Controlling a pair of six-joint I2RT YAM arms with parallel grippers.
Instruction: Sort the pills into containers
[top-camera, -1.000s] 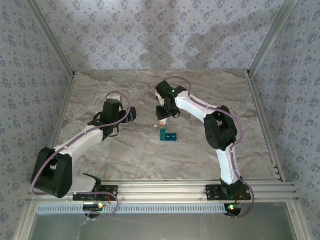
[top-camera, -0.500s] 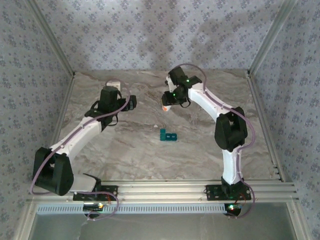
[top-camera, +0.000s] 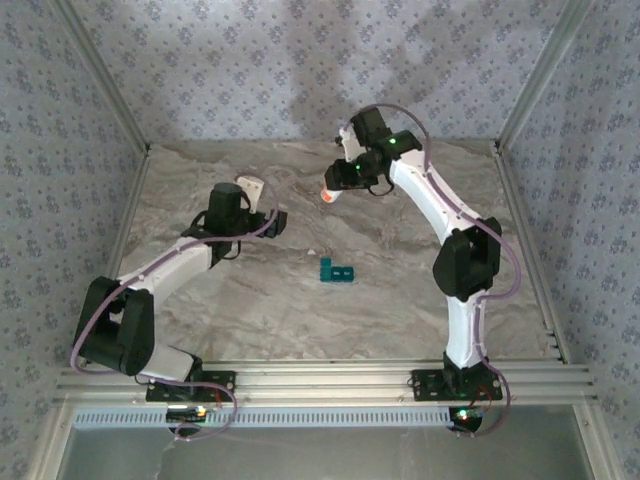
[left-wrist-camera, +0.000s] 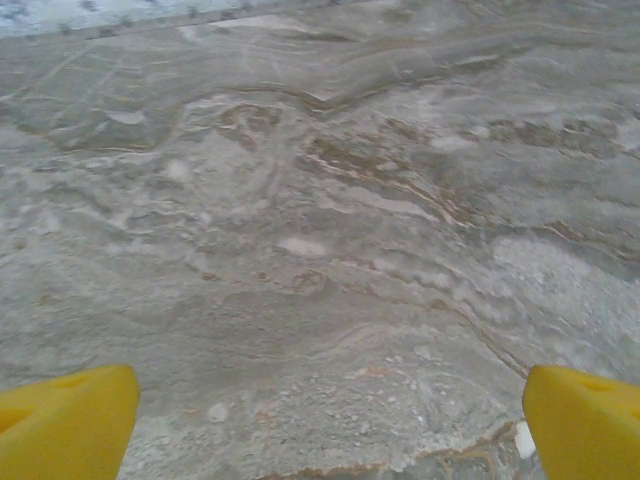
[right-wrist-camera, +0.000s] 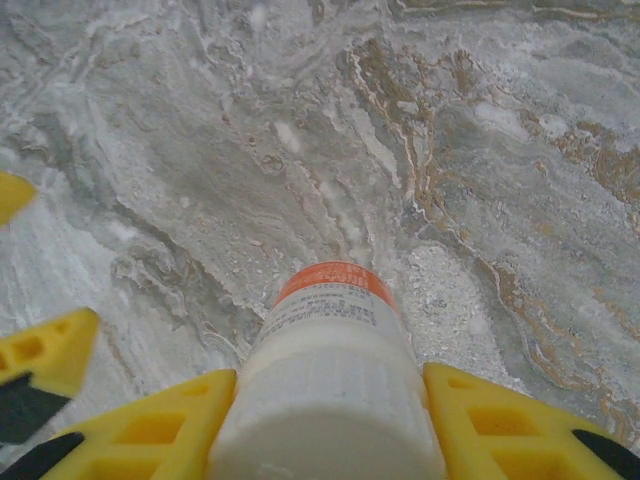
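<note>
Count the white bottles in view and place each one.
1. The white bottle, orange-banded, sits gripped in the right end effector above the far table. Another could hide under an arm.

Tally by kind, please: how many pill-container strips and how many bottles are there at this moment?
Teal container strip: 1
White bottle with orange band: 1
Total: 2

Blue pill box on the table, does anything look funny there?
A tiny white speck lies on the table just beyond the blue pill box, not inside it. It may be a stray pill, but it is too small to tell.
</note>
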